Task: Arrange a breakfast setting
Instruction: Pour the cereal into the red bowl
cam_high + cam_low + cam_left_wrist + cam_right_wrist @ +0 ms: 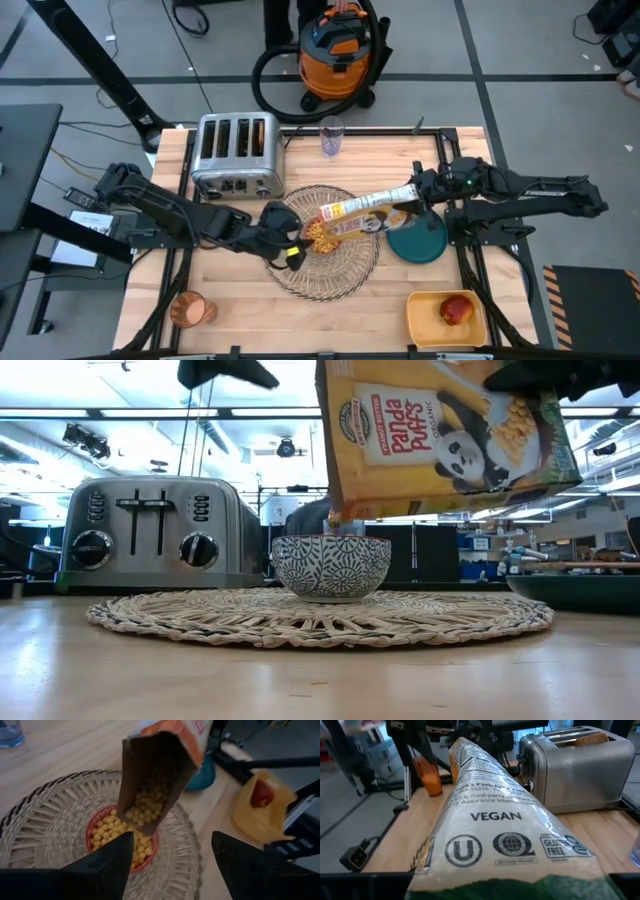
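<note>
Right gripper (pixel 418 190) grips the closed end of a cereal bag (pixel 362 208), fingers clamped on it, over the far-left edge of the dark teal plate (pixel 420 246). We note the bag's long axis runs from that gripper leftward and down, its open mouth over the small bowl (pixel 318 236) at the middle of the round woven straw placemat (pixel 345 270). That is the relation the coming move turns on: the bowl lies left of and below the right gripper, straight along the bag's axis, so pouring likely depends on tilt alone rather than any travel. Left gripper (pixel 290 245) hovers just left of the bowl, fingers wide apart and empty; it is the nearer arm to the bowl, but we judge it is only standing by. In the left wrist view, round yellow puffs (pixel 120 827) fill the bowl almost to the red rim, and more sit in the bag's mouth (pixel 147 802). We judge the pour nearly done; overfilling is the risk. Materials: bag is glossy, crinkled film, soft-sided; bowl is glazed, blue-patterned outside; placemat is coarse coiled straw; table (pixel 240 320) is pale wood planks. Chrome toaster (pixel 236 152) stands far left with toast (pixel 592 739) in a slot. Amber-orange cup (pixel 190 310) sits near left; red apple (pixel 456 310) lies in the yellow tub (pixel 420 318), near right.
</note>
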Available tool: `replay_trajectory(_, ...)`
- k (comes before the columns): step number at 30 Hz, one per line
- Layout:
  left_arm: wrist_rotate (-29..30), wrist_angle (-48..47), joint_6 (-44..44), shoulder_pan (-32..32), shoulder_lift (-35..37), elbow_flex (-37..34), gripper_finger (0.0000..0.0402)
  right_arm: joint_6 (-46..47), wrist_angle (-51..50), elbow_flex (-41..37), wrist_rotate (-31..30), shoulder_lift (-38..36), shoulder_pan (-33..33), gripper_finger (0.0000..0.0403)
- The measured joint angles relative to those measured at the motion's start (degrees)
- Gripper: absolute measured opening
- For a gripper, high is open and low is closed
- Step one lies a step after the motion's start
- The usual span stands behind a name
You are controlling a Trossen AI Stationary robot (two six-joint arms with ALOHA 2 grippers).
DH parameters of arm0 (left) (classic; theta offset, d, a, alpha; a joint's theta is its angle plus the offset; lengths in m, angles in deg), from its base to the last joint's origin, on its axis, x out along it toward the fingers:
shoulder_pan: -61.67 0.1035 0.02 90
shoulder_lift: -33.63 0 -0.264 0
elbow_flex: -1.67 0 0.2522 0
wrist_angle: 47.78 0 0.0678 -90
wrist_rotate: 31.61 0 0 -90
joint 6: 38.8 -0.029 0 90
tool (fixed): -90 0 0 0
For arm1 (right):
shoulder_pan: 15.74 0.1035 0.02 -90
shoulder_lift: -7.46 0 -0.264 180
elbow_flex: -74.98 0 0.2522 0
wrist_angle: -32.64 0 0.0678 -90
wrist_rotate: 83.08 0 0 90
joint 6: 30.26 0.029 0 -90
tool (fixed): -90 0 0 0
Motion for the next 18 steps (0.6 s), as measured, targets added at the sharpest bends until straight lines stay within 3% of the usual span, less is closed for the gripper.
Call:
replay_trajectory(12, 3.45, 3.61, -4.33, 0.06, 3.95, 0.0, 0.0274, 3.61, 3.67, -3.69, -3.75, -8.29, -0.09, 0.0167)
replay_trajectory(18, 3.91, 16.06, -13.21, 0.03, 5.09, -0.02, 0.0274, 5.95, 5.89, -3.93, -4.53, -12.63, -0.07, 0.0166)
